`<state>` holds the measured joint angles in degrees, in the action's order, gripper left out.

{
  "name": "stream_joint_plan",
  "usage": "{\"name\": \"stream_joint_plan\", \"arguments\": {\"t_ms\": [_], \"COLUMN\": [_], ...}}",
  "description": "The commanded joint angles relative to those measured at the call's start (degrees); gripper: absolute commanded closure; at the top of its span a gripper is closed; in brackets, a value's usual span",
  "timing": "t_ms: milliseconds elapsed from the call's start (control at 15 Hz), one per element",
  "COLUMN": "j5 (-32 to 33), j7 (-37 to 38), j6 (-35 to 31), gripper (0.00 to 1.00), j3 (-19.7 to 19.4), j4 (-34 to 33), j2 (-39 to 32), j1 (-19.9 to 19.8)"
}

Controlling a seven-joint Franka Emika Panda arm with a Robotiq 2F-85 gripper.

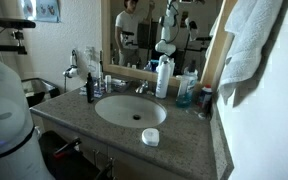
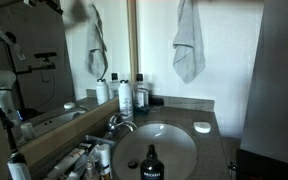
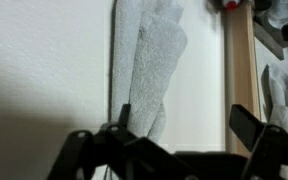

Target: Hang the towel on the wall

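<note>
The robot's black two-fingered gripper [image 3: 180,110] comes up from the bottom edge of the wrist view with its jaws spread wide and nothing held between them; the towel's upper part and bare wall show in the gap. Just beyond it the large white terry cloth towel [image 3: 149,65] hangs straight down in long soft folds against the plain off-white wall [image 3: 44,60], and its upper part shows close by the finger [image 3: 123,118] on the left of that view. Whether cloth and finger touch I cannot tell from here. To the right of the towel runs the upright pale wooden mirror frame [image 3: 241,80], with a strip of wall between the two.

In both exterior views the towel [image 1: 246,40] [image 2: 189,50] is up on the wall beside the mirror, well above the speckled grey-brown stone countertop [image 1: 184,140] and clear of it. Below sits the oval white basin [image 1: 114,108] [image 2: 174,140], and a small round white soap dish [image 1: 150,137] [image 2: 202,127] rests on the counter near its rim. Several bottles [image 1: 163,78] [image 2: 126,96] stand at the back of the counter by the mirror
</note>
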<state>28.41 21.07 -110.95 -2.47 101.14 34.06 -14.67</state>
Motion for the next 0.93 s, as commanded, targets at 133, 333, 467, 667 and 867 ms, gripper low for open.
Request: {"name": "stream_joint_plan", "arguments": {"t_ms": [133, 333, 467, 667, 867], "j5": [1.98, 1.71, 1.57, 1.37, 1.28], "j7": [4.13, 4.35, 4.22, 3.85, 3.66], "j6": [-3.42, -4.14, -4.38, -5.25, -5.97], "gripper": [0.00, 0.00, 0.00, 0.00, 0.00], "j3": [3.49, 3.96, 4.17, 3.98, 3.90], "j4": [12.32, 15.58, 16.87, 18.72, 19.92], "j2": [10.45, 13.57, 14.85, 16.52, 17.44], "j1": [-1.68, -2.05, -2.25, -2.38, -2.79]}}
